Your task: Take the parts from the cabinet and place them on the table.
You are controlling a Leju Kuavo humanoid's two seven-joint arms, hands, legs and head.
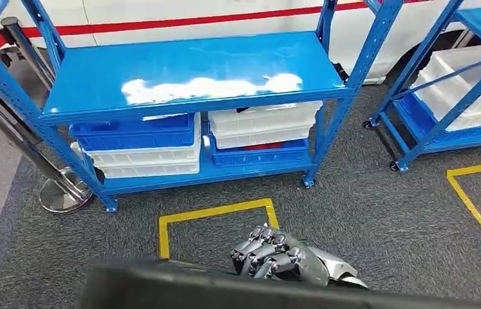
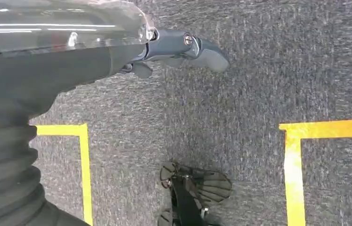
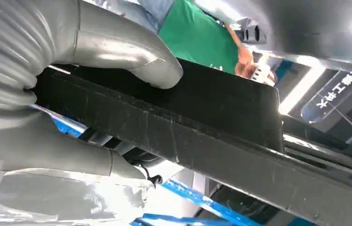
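The blue cabinet (image 1: 192, 77) stands ahead of me on the grey carpet (image 1: 366, 212), its top shelf bare and shiny, its lower shelf packed with stacked blue bins (image 1: 136, 131) and white bins (image 1: 264, 122); a second blue rack (image 1: 456, 84) with white bins stands off to my right. Across the bottom of my head view runs a long black part (image 1: 225, 286), its long axis lying crosswise in front of my body, close under the camera. My right hand (image 1: 273, 252) grips it: in the head view the fingers curl over its far edge, and in the right wrist view the thumb (image 3: 131, 56) presses on one face of the black slab with the palm behind, the bar running away from the hand. A person in a green shirt (image 3: 195, 35) shows beyond it there. My left hand (image 2: 183, 49) hangs over the carpet holding nothing, fingers loosely extended. Yellow tape squares (image 1: 215, 215) mark the floor between me and the cabinet, and a chrome stanchion base (image 1: 64, 193) sits at the cabinet's left foot.
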